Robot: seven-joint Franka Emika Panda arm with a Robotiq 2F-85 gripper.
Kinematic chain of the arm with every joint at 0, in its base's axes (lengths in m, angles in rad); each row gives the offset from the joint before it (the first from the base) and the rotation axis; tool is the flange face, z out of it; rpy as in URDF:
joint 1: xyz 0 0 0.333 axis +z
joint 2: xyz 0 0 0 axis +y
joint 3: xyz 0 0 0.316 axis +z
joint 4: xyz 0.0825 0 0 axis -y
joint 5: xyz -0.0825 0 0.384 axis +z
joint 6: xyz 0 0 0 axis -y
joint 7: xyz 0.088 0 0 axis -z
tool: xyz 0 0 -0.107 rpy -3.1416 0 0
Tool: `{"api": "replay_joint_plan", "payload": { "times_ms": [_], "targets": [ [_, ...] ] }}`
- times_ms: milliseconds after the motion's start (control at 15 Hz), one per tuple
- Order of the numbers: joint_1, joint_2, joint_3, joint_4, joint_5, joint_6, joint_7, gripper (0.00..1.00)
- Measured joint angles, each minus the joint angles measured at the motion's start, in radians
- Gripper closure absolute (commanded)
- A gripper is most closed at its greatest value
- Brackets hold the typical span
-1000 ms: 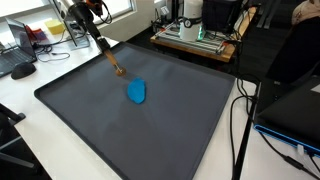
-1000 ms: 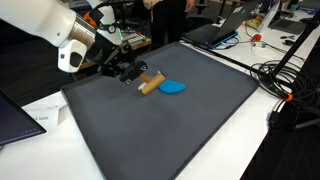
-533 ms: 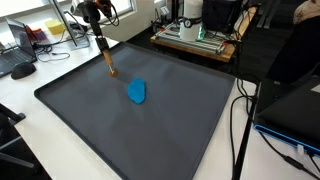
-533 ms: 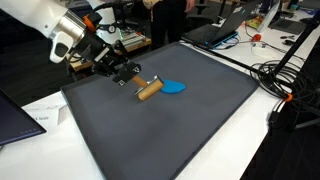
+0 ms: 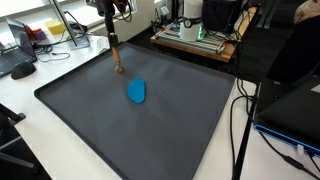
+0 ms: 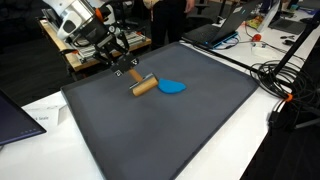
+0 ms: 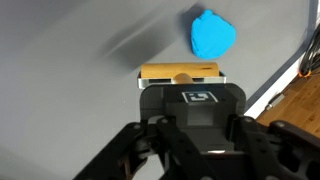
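A wooden-handled tool (image 6: 143, 86) hangs from my gripper (image 6: 125, 68), which is shut on its upper end. In an exterior view the tool (image 5: 114, 55) is a thin stick slanting down, its tip just over the dark grey mat (image 5: 90, 120). My gripper (image 5: 109, 28) sits high at the mat's far edge. A lump of blue dough (image 5: 137, 92) lies on the mat a little past the tool's tip; the blue dough (image 6: 173, 87) sits beside the wooden end. In the wrist view the tan tool (image 7: 180, 74) shows just beyond my gripper (image 7: 183, 90), with the blue dough (image 7: 213, 35) further off.
The mat (image 6: 150, 140) covers most of a white table. Laptops (image 5: 300, 105), cables (image 6: 285, 85) and a keyboard (image 5: 22, 68) ring its edges. Electronics (image 5: 195, 30) stand behind the far edge, and a person (image 6: 170, 15) stands beyond the table.
The arm has moved level toward the mat's far edge. The tool has gone from a low slant to nearly upright, its tip staying close to the blue dough.
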Motion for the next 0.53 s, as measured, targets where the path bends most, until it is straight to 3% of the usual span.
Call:
{"api": "replay_joint_plan", "payload": {
  "times_ms": [533],
  "targets": [
    [0.14, -0.28, 0.029, -0.287, 0.063, 0.295, 0.001, 0.78]
  ]
}}
